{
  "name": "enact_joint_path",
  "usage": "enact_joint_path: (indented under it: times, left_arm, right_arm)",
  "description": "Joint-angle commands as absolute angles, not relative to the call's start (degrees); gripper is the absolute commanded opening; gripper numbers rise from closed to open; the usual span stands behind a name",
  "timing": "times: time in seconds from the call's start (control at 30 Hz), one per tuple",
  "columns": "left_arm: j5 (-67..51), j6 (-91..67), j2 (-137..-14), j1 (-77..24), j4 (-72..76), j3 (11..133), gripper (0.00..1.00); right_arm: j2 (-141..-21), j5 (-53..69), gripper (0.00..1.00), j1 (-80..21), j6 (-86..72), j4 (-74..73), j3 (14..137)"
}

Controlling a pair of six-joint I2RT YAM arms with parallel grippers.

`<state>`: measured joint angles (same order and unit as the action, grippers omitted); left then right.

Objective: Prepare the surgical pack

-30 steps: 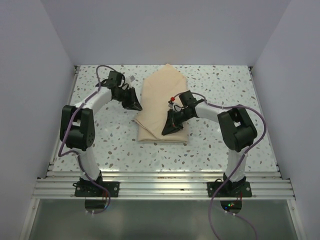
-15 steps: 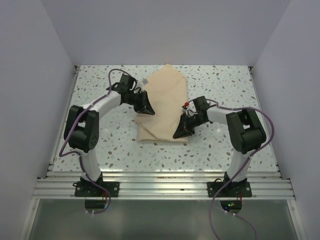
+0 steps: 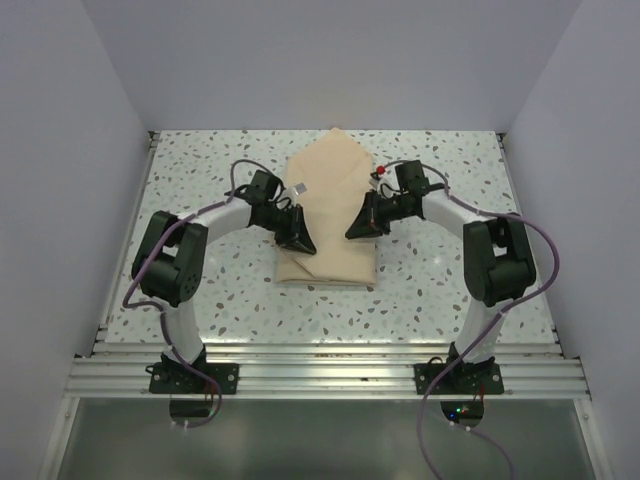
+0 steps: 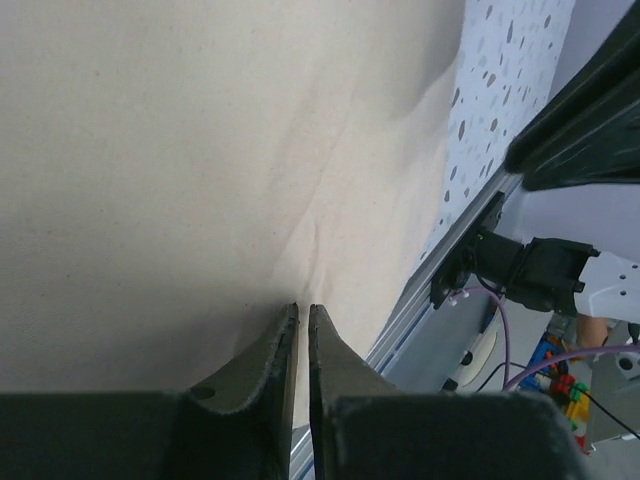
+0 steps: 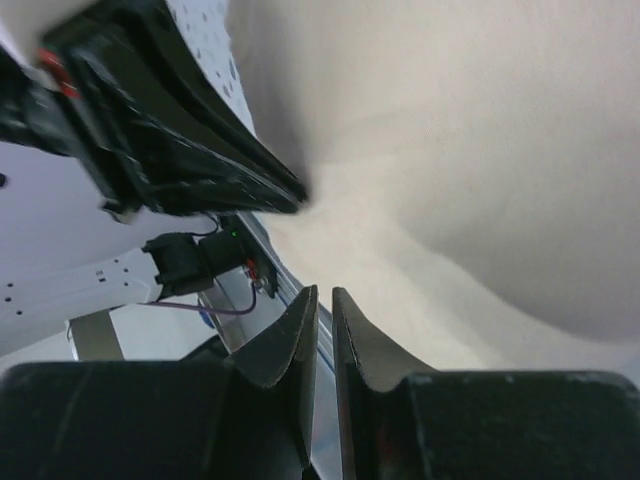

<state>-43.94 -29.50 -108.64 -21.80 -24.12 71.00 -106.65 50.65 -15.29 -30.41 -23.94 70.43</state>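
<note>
The surgical pack (image 3: 330,185) is a folded tan cloth bundle lying mid-table, its far end pointed. My left gripper (image 3: 302,246) rests on the bundle's left edge near the front, jaws shut to a thin slit. In the left wrist view its tips (image 4: 303,308) press onto the cloth (image 4: 200,150) with nothing between them. My right gripper (image 3: 353,233) is over the bundle's right side, also shut; in the right wrist view (image 5: 324,291) it holds nothing above the cloth (image 5: 480,130). No tin, instruments or gauze show.
The speckled table (image 3: 200,290) ends at an aluminium rail (image 3: 320,360) along the near edge. White walls close in the left, right and back. The left arm's gripper (image 5: 190,130) shows close by in the right wrist view.
The left gripper moved right and nearer, from beside the bundle onto its left edge. The right gripper moved from the bundle's near right corner back to its right side.
</note>
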Motion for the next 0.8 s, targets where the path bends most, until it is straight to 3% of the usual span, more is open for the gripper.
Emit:
enact_joint_path:
  times: [0.0, 0.23, 0.4, 0.6, 0.7, 0.77]
  left_arm:
    - [-46.14, -30.76, -106.26, -22.32, -20.13, 67.69, 0.12]
    - [-44.39, -29.80, -108.54, -23.47, -21.17, 69.51, 0.10]
    - [-39.73, -26.02, -108.89, -22.24, -28.73, 79.61, 0.11]
    - [-42.00, -27.67, -111.70, -13.30, -25.77, 88.14, 0.19]
    - [-43.86, -28.21, -115.74, -11.34, -22.68, 92.97, 0.16]
    - [-45.51, -27.86, -120.66, -11.34, -23.11, 96.40, 0.08]
  right_arm:
    - [-109.94, 52.38, 0.16, -15.64, -34.45, -20.83, 75.32]
    - [-115.22, 49.58, 0.15, -15.12, -36.12, -18.37, 76.29]
    - [-116.01, 48.52, 0.15, -12.84, -36.04, -16.44, 74.36]
    - [-118.38, 48.08, 0.15, -11.25, -34.98, -18.37, 80.76]
    - [-120.75, 46.41, 0.15, -11.07, -34.72, -19.95, 86.82]
    - [-123.21, 45.44, 0.15, -10.37, -35.33, -20.13, 90.68]
